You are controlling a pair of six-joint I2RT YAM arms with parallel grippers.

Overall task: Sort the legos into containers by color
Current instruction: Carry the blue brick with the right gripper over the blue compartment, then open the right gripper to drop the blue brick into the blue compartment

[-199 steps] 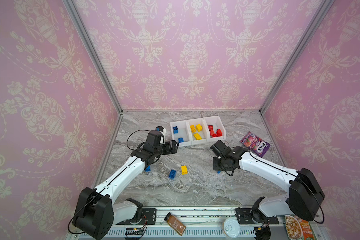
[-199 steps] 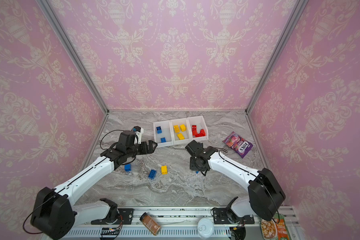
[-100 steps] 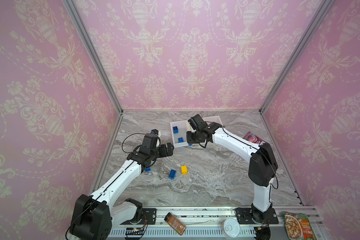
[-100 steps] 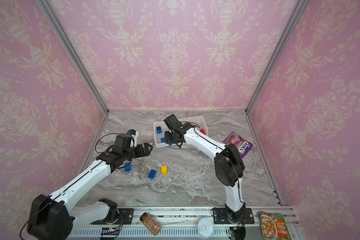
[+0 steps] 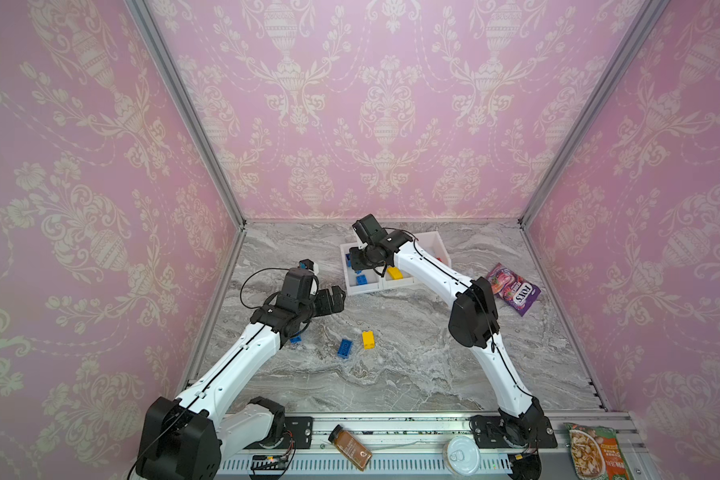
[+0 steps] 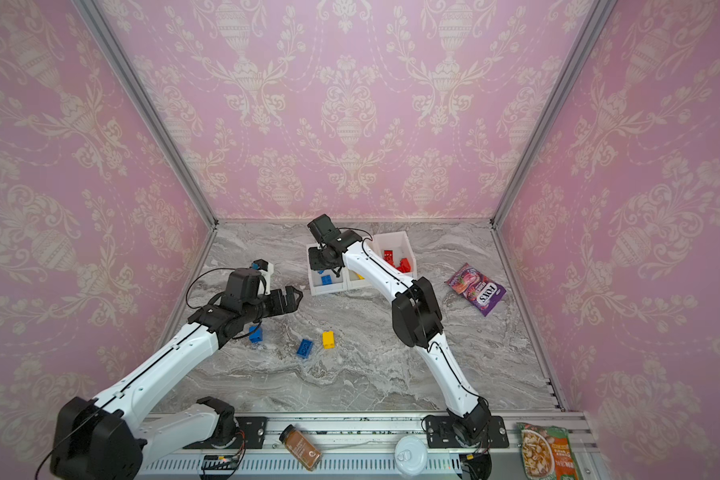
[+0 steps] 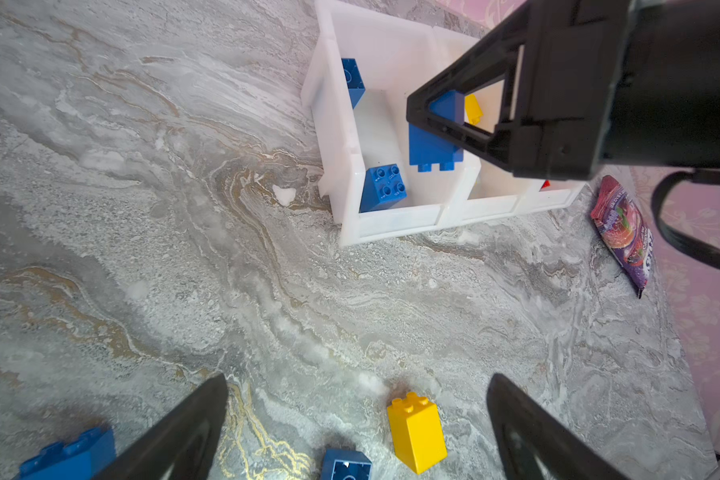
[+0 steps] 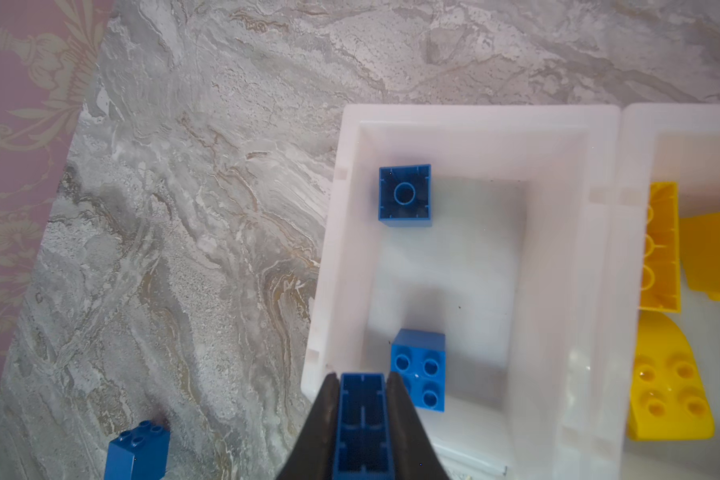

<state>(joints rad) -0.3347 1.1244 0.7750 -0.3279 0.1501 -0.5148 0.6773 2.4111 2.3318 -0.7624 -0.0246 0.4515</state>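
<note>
The step in hand is the drop of a blue lego. The right pincer (image 8: pixel 362 388) is shut narrow on a held blue brick (image 8: pixel 362 428), gripped by its sides, above the left container (image 8: pixel 474 114). This is the leftmost of three white containers (image 5: pixel 364 288) joined in a row at the far middle of the bench (image 5: pixel 412 374). Inside it lie an upturned blue lego (image 8: pixel 404 195) and a studs-up blue lego (image 8: pixel 418 368). The middle container holds yellow legos (image 8: pixel 661 249) and the right one red legos (image 6: pixel 398 262). The next move, as I judge it, calls only for the jaws to part while the brick is clear of the white walls. The left pincer (image 7: pixel 356 382) stands wide and empty, hovering left of centre near the loose pieces. These are a yellow brick (image 5: pixel 367 339), a loose blue brick (image 5: pixel 344 347) just left of it, and a second loose blue brick (image 6: pixel 255 333) partly under the left arm. One of these looks like its next pick, needing a descent astride it. A purple sweet bag (image 5: pixel 516 291) on the right reads "FOX'S". On the near rail, the labels of the spice jar (image 5: pixel 350 446) and the food packet (image 5: pixel 595 453) are too small to read.
</note>
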